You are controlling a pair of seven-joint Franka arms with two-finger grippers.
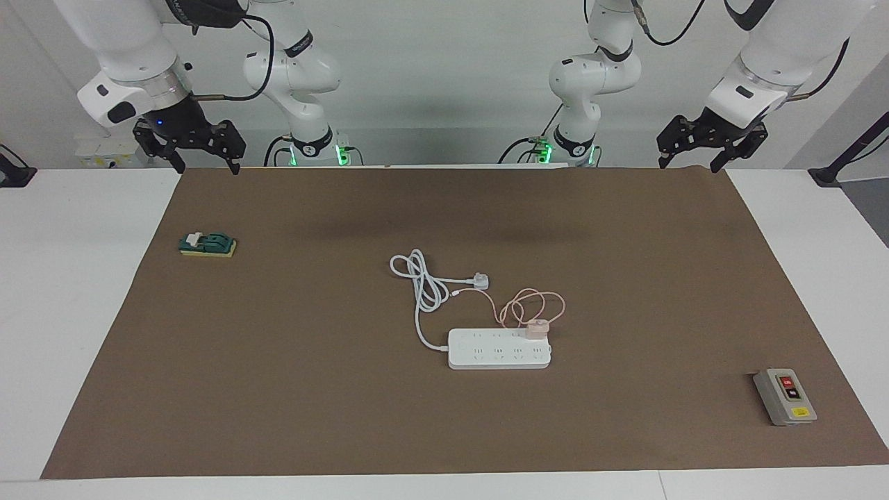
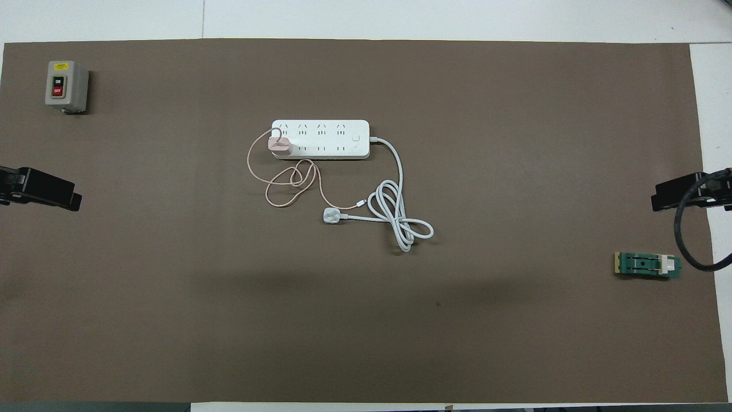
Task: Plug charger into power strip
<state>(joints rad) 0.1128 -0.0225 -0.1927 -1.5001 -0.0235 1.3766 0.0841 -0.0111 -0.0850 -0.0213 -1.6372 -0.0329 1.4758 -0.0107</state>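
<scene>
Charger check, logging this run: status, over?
Left hand and right hand open, empty, raised near their bases. Charger sits on power strip, apparently plugged. Nothing in the way.

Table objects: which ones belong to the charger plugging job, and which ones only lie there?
Belong to the job:
- charger, seated on the strip at the left arm's end
- power strip

Only lying about:
- grey switch box
- green block
- white three-pin plug, lying unplugged

Grey switch box point(image 2: 66, 86), toward the left arm's end of the table: black button reads "ON", red button "OFF". Its yellow label is too small to read.
</scene>
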